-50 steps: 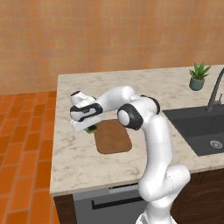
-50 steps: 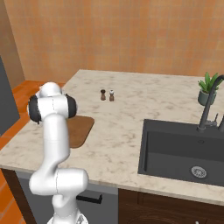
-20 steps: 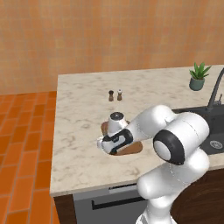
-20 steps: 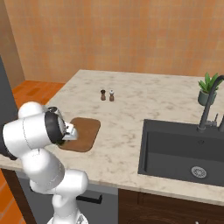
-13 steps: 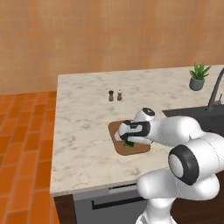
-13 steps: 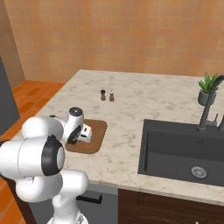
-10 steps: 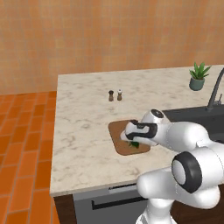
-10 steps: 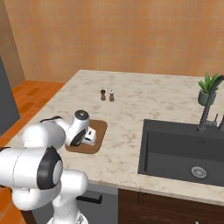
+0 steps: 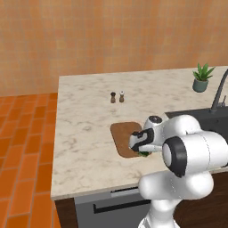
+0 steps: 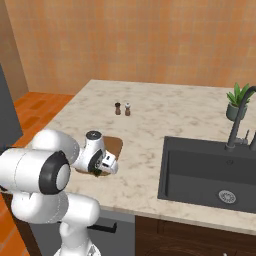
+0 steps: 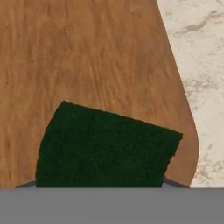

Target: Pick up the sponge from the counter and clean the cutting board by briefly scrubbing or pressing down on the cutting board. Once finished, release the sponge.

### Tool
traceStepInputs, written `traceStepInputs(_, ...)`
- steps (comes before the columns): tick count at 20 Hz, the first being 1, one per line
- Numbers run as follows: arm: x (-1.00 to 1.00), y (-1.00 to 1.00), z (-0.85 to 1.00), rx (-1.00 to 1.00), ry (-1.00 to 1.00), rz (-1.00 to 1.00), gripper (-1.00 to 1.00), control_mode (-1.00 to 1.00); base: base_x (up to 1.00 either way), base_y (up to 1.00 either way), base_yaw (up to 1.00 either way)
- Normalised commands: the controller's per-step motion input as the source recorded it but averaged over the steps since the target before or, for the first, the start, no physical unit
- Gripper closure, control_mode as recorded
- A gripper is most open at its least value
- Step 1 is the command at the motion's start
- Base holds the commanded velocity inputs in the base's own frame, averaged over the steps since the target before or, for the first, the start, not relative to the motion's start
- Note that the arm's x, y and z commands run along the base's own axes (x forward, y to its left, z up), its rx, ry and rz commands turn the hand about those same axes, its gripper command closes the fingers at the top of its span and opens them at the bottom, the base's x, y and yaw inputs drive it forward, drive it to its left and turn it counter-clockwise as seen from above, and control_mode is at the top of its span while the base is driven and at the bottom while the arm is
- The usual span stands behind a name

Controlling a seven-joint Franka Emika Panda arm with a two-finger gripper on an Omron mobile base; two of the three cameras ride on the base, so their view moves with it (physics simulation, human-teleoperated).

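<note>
The brown wooden cutting board (image 9: pixel 123 135) lies on the marbled counter (image 9: pixel 84 133) near its front edge. My gripper (image 9: pixel 141 151) hangs low over the board's near right corner, shut on the sponge (image 9: pixel 144 154). In the right base view the gripper (image 10: pixel 102 169) and a sliver of green sponge (image 10: pixel 97 173) sit at the board's (image 10: pixel 114 145) near edge. The hand view looks straight down on the sponge's dark green top (image 11: pixel 105 146), close against the board (image 11: pixel 87 57), with bare counter (image 11: pixel 201 65) beyond the rounded corner. The sponge covers the fingertips.
Two small shakers (image 9: pixel 116 96) stand behind the board. A dark sink (image 10: pixel 210 170) with a faucet (image 10: pixel 236 120) lies to the right, and a potted plant (image 9: pixel 201 78) beyond it. The counter's front edge runs just past the board, with orange floor (image 9: pixel 22 147) to the left.
The arm swung from the counter left of the board across the board to its near right corner, carrying the sponge, and came down low over the wood.
</note>
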Motion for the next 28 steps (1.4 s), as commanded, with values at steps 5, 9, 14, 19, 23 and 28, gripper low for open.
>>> traceStepInputs(5, 0.0, -0.52, -0.26, -0.05, 0.2, -0.06, 1.0, -1.0, 0.0, 0.0, 0.0)
traceStepInputs(9, 0.0, -0.73, -0.16, -0.02, 0.17, -0.1, 1.0, -1.0, 0.0, 0.0, 0.0)
traceStepInputs(14, 0.05, -0.2, -0.8, -0.25, 0.1, -0.04, 1.0, -1.0, 0.0, 0.0, 0.0)
traceStepInputs(19, 0.5, 0.0, 0.59, 0.05, 0.0, -0.12, 1.0, -1.0, 0.0, 0.0, 0.0)
traceStepInputs(23, 0.69, 0.0, -0.47, -0.01, 0.0, -0.01, 1.0, -1.0, 0.0, 0.0, 0.0)
traceStepInputs(28, 0.3, 0.7, -1.0, -0.07, 0.0, 0.0, 1.0, -1.0, 0.0, 0.0, 0.0)
